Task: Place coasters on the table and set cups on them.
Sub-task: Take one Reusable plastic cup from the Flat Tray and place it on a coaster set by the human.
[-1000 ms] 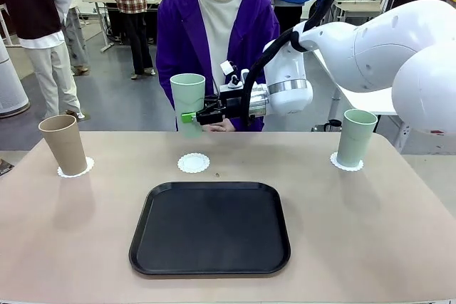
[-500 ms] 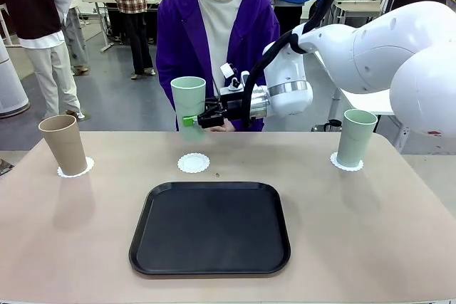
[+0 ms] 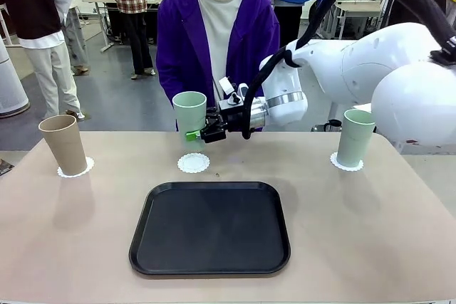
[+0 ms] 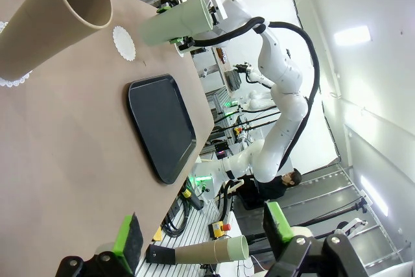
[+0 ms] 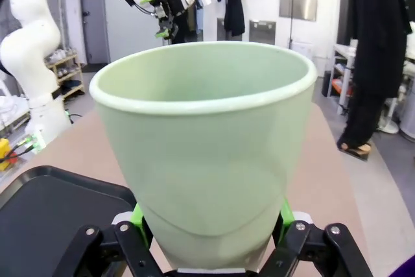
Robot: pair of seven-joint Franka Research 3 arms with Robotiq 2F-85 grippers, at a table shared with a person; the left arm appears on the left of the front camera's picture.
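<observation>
Mint green, the held cup [image 3: 189, 110] hangs upright in the right gripper [image 3: 196, 134], pinched near its base, above and just far of the bare middle coaster [image 3: 194, 163] on the table [image 3: 370, 226]. From the left wrist, the left gripper [image 4: 201, 233] stands spread and empty beside the tan cup [image 4: 48, 24]. From the right wrist, green pads [image 5: 137, 214] clamp the cup's lower wall; the coming move is probably straight down.

The right arm [image 3: 370, 69] is glossy white, bulbous, with a silver wrist ring and black cable; its gripper [image 3: 194, 135] is black, green-padded; the person [image 3: 217, 40] wears a purple jacket over white.
</observation>
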